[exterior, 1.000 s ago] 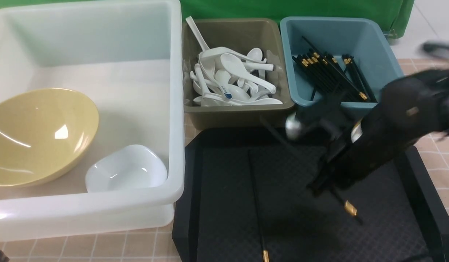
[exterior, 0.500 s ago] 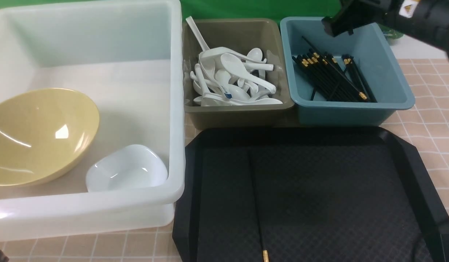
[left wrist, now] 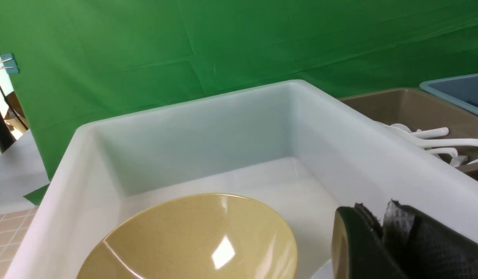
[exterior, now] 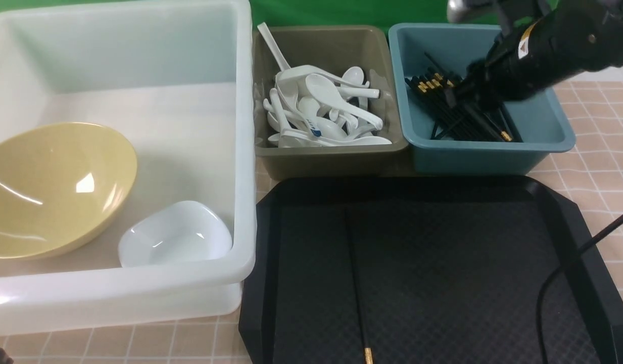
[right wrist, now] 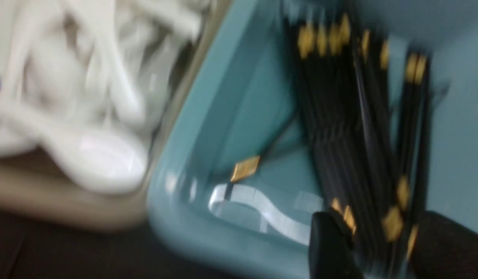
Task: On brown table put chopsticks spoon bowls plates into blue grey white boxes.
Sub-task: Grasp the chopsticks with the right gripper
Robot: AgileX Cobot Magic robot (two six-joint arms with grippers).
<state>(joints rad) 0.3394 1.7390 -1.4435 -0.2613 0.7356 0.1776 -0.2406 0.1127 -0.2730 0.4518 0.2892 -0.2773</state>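
Front view: my right gripper (exterior: 465, 98) hangs in the blue bin (exterior: 543, 144), directly over the chopsticks (exterior: 435, 108); one stray chopstick (exterior: 355, 283) lies on the black tray (exterior: 493, 253), well apart from my jaws.

Left wrist view: my left gripper (left wrist: 380, 232) has its jaws together and empty; the yellow bowl (left wrist: 192, 240) is near them in the white tub (left wrist: 223, 100).

Right wrist view, blurred: right jaws apart, with the chopsticks beneath the gap.

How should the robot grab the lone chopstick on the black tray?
Probably pinch the chopstick near its middle, straight from above, squeezing across its width. It lies flat on the black tray, thin, with both long sides free.
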